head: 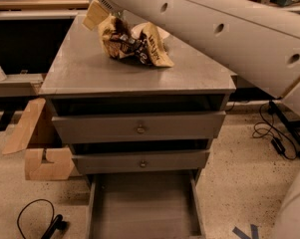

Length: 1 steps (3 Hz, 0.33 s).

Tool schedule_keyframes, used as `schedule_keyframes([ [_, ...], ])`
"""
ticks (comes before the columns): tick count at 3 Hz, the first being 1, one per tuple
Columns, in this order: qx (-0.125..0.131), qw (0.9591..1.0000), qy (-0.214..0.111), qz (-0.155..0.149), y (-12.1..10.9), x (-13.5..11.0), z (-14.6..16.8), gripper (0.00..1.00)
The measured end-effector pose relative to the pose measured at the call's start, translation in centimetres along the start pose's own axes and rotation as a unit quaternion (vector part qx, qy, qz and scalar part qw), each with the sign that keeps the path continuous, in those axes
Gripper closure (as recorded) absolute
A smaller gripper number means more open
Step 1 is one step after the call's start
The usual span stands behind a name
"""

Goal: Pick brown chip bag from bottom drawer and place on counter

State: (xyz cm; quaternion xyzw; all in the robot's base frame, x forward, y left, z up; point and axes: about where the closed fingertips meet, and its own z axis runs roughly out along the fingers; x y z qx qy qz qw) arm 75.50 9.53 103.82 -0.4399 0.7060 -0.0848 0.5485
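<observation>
Over the counter [79, 68] hangs the gripper [114, 20], with the bag [134, 44] just beneath it, resting on the top (clamped or released? cannot tell). The drawer [142, 208] is open far below. We're at the placing step, I'd say; next it should lift clear.

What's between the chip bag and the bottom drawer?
In the camera view: bare counter, then the top drawer and middle drawer. The gripper is right at the chip bag's top.

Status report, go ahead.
Tool over back of flat grey counter, just above wrinkly brown chip bag. Bag resting on counter. Grey bottom drawer open, visible floor bare. White bowl behind bag.
</observation>
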Motion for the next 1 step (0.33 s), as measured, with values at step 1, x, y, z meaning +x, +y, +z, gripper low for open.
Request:
schedule_keyframes([
  [1, 0.0, 1.0, 0.0, 0.0, 0.0, 0.0, 0.0, 0.0],
])
